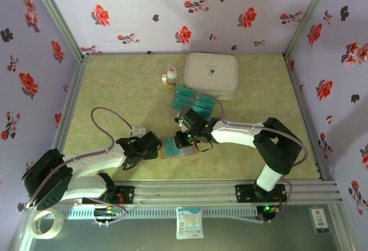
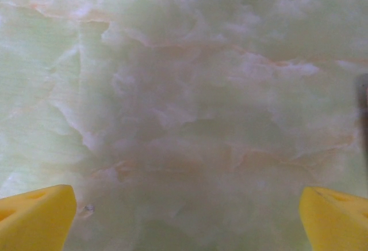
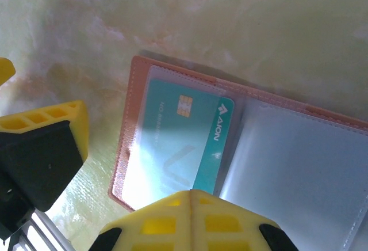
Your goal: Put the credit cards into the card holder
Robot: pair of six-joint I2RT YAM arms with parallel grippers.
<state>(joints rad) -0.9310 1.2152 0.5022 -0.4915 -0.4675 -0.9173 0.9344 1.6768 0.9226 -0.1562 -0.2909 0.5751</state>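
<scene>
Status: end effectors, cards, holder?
Left end effector open over bare table. Right end effector shut at card holder. Holder open, one credit card sleeved. Nothing blocking.

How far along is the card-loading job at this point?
Done: one green card sits in a sleeve of the open wallet, though its right edge may poke out. In hand: the right pincer, shut, is at that card; the left pincer hangs open over bare table. Left: more cards lie in the clear tray.
</scene>
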